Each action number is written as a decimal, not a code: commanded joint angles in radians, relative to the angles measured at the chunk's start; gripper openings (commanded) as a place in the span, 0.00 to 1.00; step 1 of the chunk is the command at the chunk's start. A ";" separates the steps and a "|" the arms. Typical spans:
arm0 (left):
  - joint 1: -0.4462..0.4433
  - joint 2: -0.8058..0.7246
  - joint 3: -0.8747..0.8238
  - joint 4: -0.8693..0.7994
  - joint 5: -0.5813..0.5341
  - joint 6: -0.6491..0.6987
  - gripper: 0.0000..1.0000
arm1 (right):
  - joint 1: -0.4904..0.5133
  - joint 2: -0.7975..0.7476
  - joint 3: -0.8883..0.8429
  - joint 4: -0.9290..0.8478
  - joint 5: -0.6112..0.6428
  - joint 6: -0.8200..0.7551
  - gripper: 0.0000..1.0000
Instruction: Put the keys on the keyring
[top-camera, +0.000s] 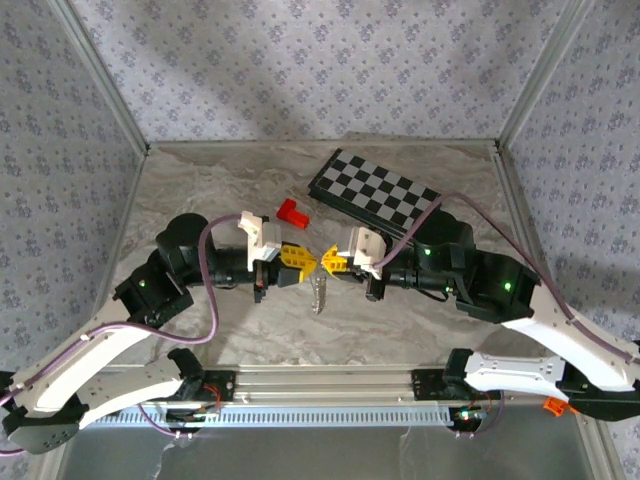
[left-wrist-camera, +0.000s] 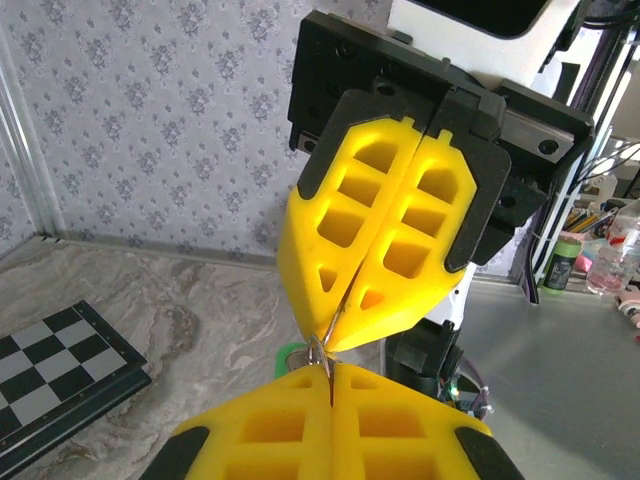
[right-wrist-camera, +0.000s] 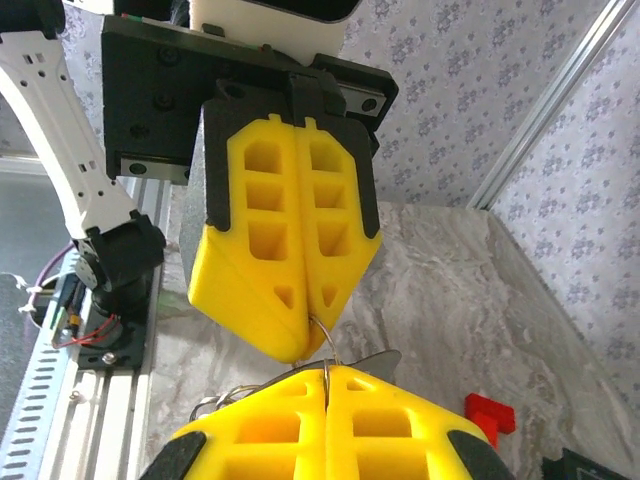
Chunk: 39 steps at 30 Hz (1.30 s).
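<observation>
Silvery keyring (top-camera: 319, 292) hangs pinched between left end effector (top-camera: 307, 258) and right end effector (top-camera: 326, 264), both clamped tight; a tug apart could drop it.

The left arm (top-camera: 100, 350) and right arm (top-camera: 565, 340) wear white shells on their lower links and black joint housings dotted with green lights, with mauve cables (top-camera: 207, 275) looping along them. The left gripper (top-camera: 308, 264) and right gripper (top-camera: 328, 265) have bright yellow fingers (right-wrist-camera: 228, 290) (cut with square and triangular pockets) on black mounts.
</observation>
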 joint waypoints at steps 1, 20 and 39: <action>-0.009 0.007 0.008 0.121 0.044 -0.030 0.00 | 0.025 0.010 -0.017 0.002 0.044 -0.046 0.00; -0.009 -0.014 -0.021 0.167 -0.033 -0.052 0.00 | 0.052 -0.025 -0.065 0.043 0.156 -0.087 0.01; -0.010 -0.030 -0.034 0.190 -0.040 -0.061 0.00 | 0.057 -0.068 -0.107 0.095 0.186 -0.073 0.08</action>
